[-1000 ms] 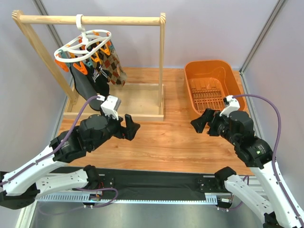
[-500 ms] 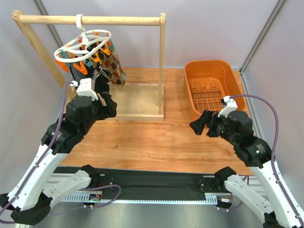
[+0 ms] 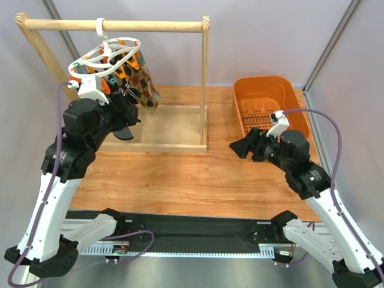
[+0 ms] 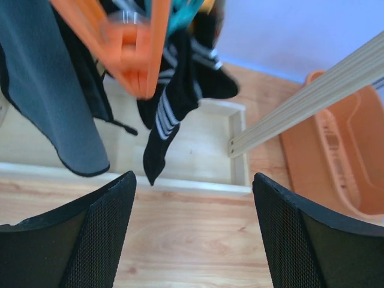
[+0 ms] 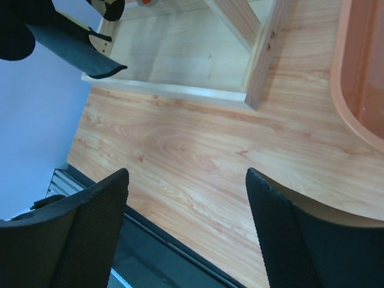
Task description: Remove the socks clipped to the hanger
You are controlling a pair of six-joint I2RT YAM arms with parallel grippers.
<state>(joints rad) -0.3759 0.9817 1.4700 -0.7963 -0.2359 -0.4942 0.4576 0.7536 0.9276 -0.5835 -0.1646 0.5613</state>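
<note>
The left gripper (image 4: 193,180) is released, its two black fingers (image 4: 90,240) spread wide at the bottom corners of the left wrist view with nothing between them. In the top view this gripper (image 3: 128,124) sits at the left of the frame, raised just below the hanging socks (image 3: 143,84). Straight above the spread fingers in the wrist view dangles a black sock with white stripes (image 4: 165,114), and to its left a dark grey sock (image 4: 54,102); both hang from blurred orange clips (image 4: 141,48) at the top edge and are not touched by the gripper. The socks are all clipped to the hanger (image 3: 105,57), a white ring hooked over the wooden rail frame (image 3: 150,25) at the upper left.

The right gripper (image 5: 186,174) is likewise released and holds nothing, looking down on bare tabletop (image 5: 198,156). In the top view it (image 3: 241,147) sits right of centre, just beside the near left corner of the orange basket (image 3: 264,78), well apart from the hanger.
</note>
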